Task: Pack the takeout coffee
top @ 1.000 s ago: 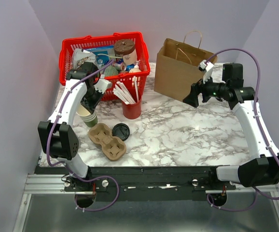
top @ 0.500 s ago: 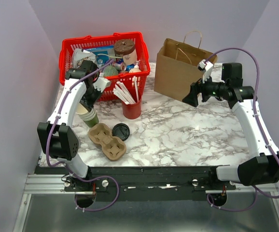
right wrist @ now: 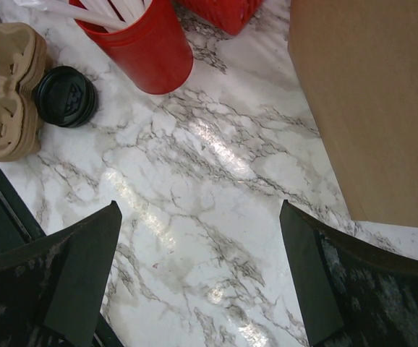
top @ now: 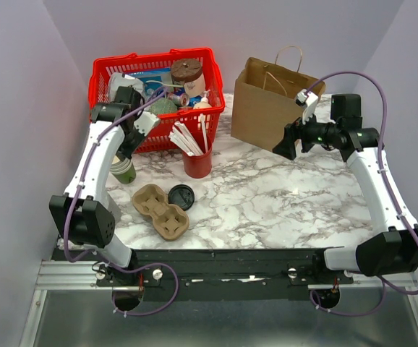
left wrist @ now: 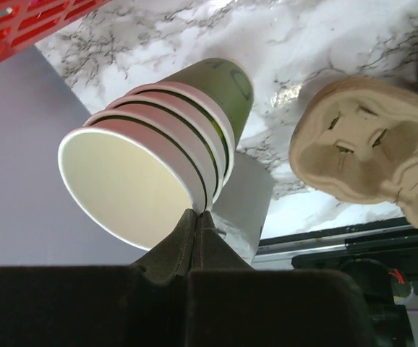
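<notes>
Grey-veined white marble forms the counter (top: 267,195), boxed in by pale lilac walls. No lidded green cup is to be seen in any view, so the takeout coffee cannot be placed; only its likely makings are shown. A lidless stack of cups (left wrist: 133,181), matte green paper with pale upper bands, is pinched at its rim by the left end effector (left wrist: 198,215), whose jaws are closed tight on the thin paper wall. The stack's long axis is tilted, mouth turned toward the wrist and base toward the marble, at the far left near the red basket (top: 151,56). An embossed loose black lid (right wrist: 64,95) lies flat just beside the moulded pulp carrier (top: 162,210). The right end effector (right wrist: 198,208) is held wide and empty beside the stiff brown paper bag (top: 267,108). The cups are judged nearer the left arm, the bag nearer the right
</notes>
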Robot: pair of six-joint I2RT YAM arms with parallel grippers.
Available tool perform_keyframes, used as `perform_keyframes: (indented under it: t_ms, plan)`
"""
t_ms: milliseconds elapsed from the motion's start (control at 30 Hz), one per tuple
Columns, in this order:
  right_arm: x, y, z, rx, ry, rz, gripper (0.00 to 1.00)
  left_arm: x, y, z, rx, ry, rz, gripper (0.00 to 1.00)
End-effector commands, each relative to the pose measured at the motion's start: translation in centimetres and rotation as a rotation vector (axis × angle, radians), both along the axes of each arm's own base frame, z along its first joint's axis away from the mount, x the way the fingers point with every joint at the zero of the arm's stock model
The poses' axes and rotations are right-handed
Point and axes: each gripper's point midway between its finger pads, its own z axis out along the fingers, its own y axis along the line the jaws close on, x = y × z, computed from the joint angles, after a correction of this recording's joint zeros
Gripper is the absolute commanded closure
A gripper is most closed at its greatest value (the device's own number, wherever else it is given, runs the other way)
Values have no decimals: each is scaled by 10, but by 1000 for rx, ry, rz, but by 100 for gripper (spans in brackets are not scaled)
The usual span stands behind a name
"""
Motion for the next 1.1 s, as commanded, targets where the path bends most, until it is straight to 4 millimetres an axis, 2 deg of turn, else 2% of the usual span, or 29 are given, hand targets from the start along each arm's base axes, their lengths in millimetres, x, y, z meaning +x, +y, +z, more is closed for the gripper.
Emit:
perform_keyframes:
  t_ms: [0,33,67,133,167,200,233,267,300,667,733,767,833,933,1033,1067]
  plan:
    - [4,8,12,26,-28,29,0,-11,-15,18,-81,4,-19,100]
    - [4,8,13,27,-29,30,0,-26,-32,22,-213,73,-26,100]
    - [4,9,14,30,-28,30,0,-22,-42,29,-309,58,27,100]
    - [4,10,14,34,-26,36,0,-15,-31,22,-197,39,7,100]
    - [5,10,15,33,-30,37,0,-18,-19,11,-109,57,4,100]
    - [5,10,15,32,-33,38,0,-15,0,9,-6,44,11,100]
    - [5,10,16,31,-35,35,0,-5,10,7,50,-1,9,100]
    - [5,10,16,29,-36,36,0,-11,17,-6,96,27,2,100]
    - [5,10,16,29,-38,37,0,-11,22,-5,125,7,-13,100]
    - [2,11,13,30,-34,40,0,-5,23,5,141,-47,-8,100]
    - [2,11,15,29,-39,42,0,-12,24,3,152,-22,-26,100]
    - [3,10,15,28,-41,41,0,-11,22,11,144,-29,-17,100]
    - [3,11,15,26,-42,42,0,-17,18,11,119,18,8,100]
    - [2,11,13,28,-39,48,0,-12,18,25,118,-20,13,100]
    - [2,12,13,31,-38,50,0,-12,20,42,128,-40,14,100]
    - [1,12,13,31,-36,52,0,-10,20,54,124,-70,17,100]
